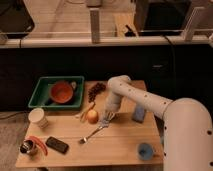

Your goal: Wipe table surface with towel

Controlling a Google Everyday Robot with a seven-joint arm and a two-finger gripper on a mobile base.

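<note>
crowding the jaws: fruit (92, 116), fork (93, 134)

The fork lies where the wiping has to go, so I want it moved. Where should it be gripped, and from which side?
Probably the mid-handle of the fork, from straight above, closing across its narrow width: it lies flat on the table surface, running diagonally. The gripper hangs over its handle end, beside the round fruit.

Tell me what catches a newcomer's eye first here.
The big white robot arm reaches in from the right, its gripper low over the middle of the table surface, beside an orange fruit. At the back left, a green tray holds a red-orange bowl.
</note>
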